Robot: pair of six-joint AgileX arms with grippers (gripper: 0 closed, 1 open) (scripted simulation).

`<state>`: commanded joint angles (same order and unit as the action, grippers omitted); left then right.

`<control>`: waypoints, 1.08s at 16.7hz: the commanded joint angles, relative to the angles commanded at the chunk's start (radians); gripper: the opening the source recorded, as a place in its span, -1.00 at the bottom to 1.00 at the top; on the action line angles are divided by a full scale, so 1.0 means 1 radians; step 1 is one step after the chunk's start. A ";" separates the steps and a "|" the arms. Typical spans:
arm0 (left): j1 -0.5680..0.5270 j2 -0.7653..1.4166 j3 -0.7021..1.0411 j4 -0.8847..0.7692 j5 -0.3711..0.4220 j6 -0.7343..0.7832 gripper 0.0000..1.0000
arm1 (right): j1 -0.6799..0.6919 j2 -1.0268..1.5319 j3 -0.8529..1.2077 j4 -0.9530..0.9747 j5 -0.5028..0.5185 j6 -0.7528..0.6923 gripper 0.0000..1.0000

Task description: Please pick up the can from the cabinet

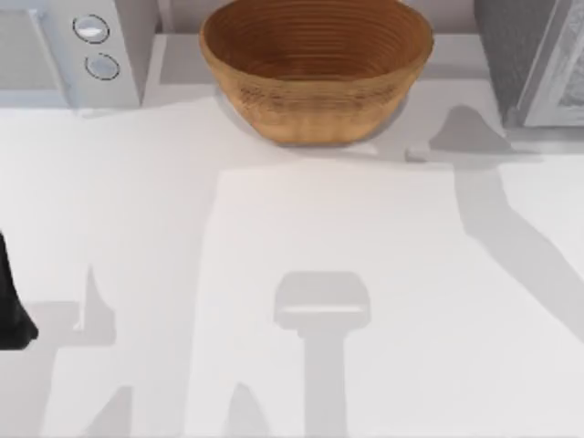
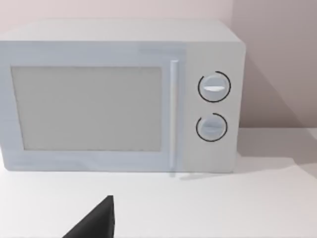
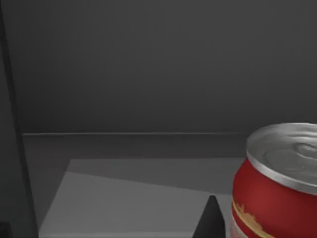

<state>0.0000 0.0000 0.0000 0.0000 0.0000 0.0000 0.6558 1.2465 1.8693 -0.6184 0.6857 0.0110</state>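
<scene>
A red can (image 3: 277, 198) with a silver lid stands upright on the grey floor of the dark cabinet (image 3: 148, 74). From above, the cabinet (image 1: 534, 59) sits at the table's far right corner. A dark part of my right gripper (image 3: 210, 223) is inside the cabinet, just beside the can and apart from it. My left arm (image 1: 11, 301) stays parked at the table's left edge, and a dark tip of the left gripper (image 2: 94, 223) faces the microwave.
A white microwave (image 2: 119, 94) with two dials stands at the far left corner (image 1: 68, 46). A brown woven basket (image 1: 315, 64) sits at the back middle. The white tabletop (image 1: 319, 274) spreads in front.
</scene>
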 joint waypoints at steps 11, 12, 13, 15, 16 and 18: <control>0.000 0.000 0.000 0.000 0.000 0.000 1.00 | -0.208 -0.384 -0.624 0.186 -0.215 -0.008 -1.00; 0.000 0.000 0.000 0.000 0.000 0.000 1.00 | -0.240 -0.446 -0.718 0.218 -0.248 -0.008 -1.00; 0.000 0.000 0.000 0.000 0.000 0.000 1.00 | -0.274 -0.511 -0.815 0.251 -0.281 -0.008 -1.00; 0.000 0.000 0.000 0.000 0.000 0.000 1.00 | -0.342 -0.642 -1.010 0.318 -0.351 -0.008 -1.00; 0.000 0.000 0.000 0.000 0.000 0.000 1.00 | -0.376 -0.708 -1.107 0.351 -0.387 -0.008 -1.00; 0.000 0.000 0.000 0.000 0.000 0.000 1.00 | -0.443 -0.837 -1.294 0.416 -0.456 -0.008 -1.00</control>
<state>0.0000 0.0000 0.0000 0.0000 0.0000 0.0000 0.2132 0.4094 0.5753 -0.2021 0.2296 0.0026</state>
